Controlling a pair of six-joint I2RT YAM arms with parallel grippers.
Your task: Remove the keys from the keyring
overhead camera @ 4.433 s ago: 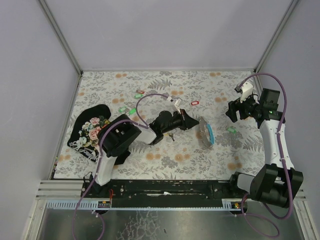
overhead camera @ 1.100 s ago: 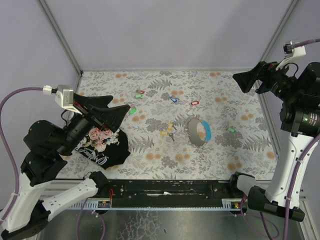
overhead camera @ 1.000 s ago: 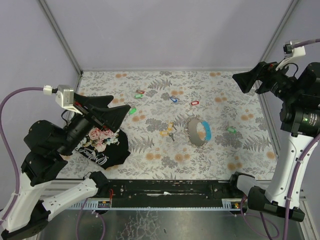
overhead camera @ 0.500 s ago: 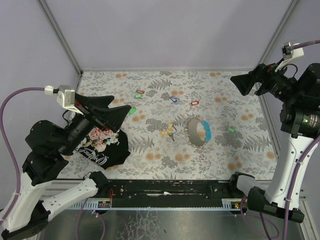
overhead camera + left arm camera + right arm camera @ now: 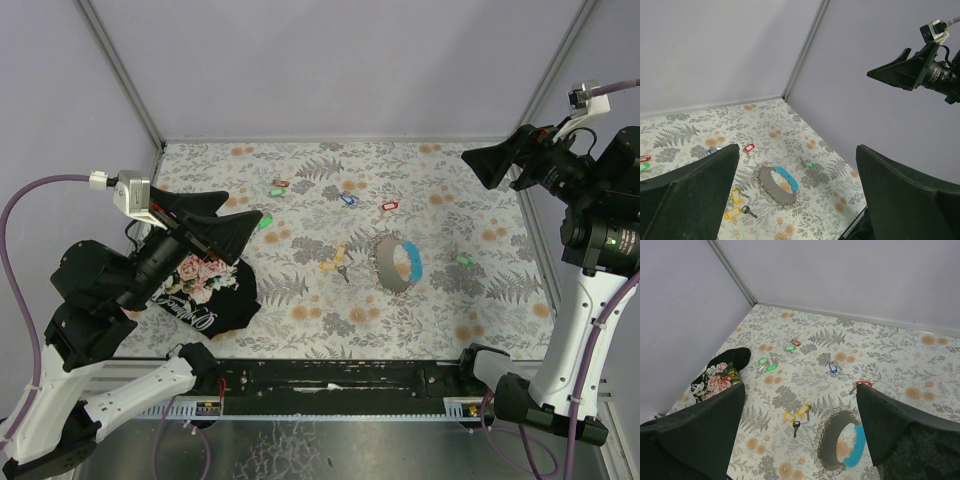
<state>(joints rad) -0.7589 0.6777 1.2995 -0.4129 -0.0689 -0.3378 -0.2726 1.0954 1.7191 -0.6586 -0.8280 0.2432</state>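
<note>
The floral desk [image 5: 300,310] holds the keyring [image 5: 398,262] right of centre. The green key [image 5: 463,260] lies off it, toward the right edge, nearer your right claw [image 5: 478,167]. The right claw and the left claw [image 5: 240,215] hang high, spread open.

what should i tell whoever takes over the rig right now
Left gripper: jaws open, empty, raised above the left of the table.
Right gripper: jaws open, empty, raised at the far right.
Keyring: lying mid-table, nothing visibly attached.
Green key tag: on the table to the keyring's right, apart from it.
Done: the keys look off the ring.
Left: probably nothing; check the loop up close.
</note>
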